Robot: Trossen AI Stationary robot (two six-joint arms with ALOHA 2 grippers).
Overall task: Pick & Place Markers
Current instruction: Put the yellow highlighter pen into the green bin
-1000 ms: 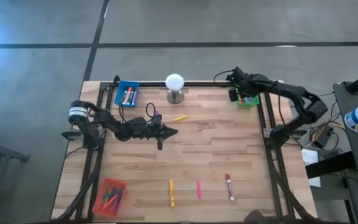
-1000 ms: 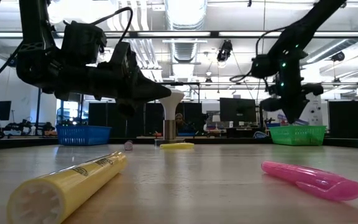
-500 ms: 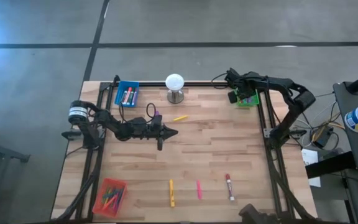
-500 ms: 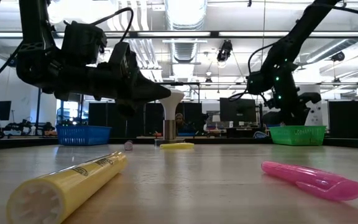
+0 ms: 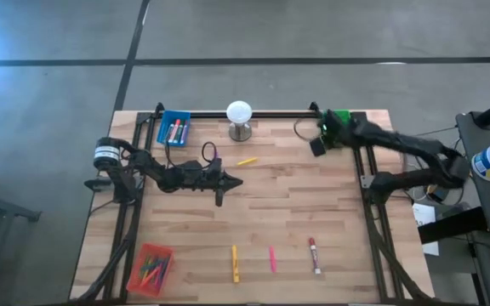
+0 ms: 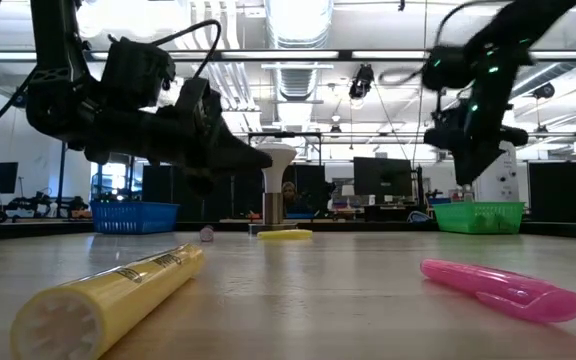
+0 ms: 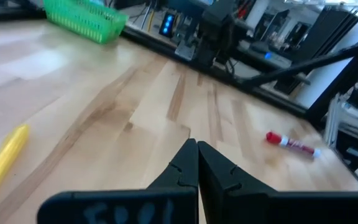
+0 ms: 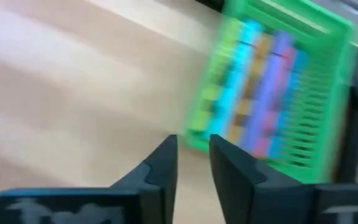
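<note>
My left gripper (image 5: 238,180) (image 7: 197,151) hovers shut and empty over the middle of the table. A yellow marker (image 5: 246,160) (image 7: 2,165) lies just beyond it. My right gripper (image 5: 317,146) (image 8: 193,152) is open and empty, above the table beside the green tray (image 5: 338,118) (image 8: 278,93), which holds several coloured markers. A yellow marker (image 5: 235,263) (image 6: 108,290), a pink marker (image 5: 272,258) (image 6: 501,288) and a red-and-white marker (image 5: 314,255) (image 7: 291,143) lie flat near the table's near edge.
A white ball on a metal stand (image 5: 239,119) stands at the far edge. A blue tray (image 5: 174,129) at far left and a red tray (image 5: 151,265) at the near left corner both hold markers. Black frame rails run along the table's sides.
My right gripper has drawn back from over the green tray, a little toward the table's left and near edges, and has risen after a short dip. Its arm is now bent and raised, its elbow out toward the right. The markers on the table have not moved.
</note>
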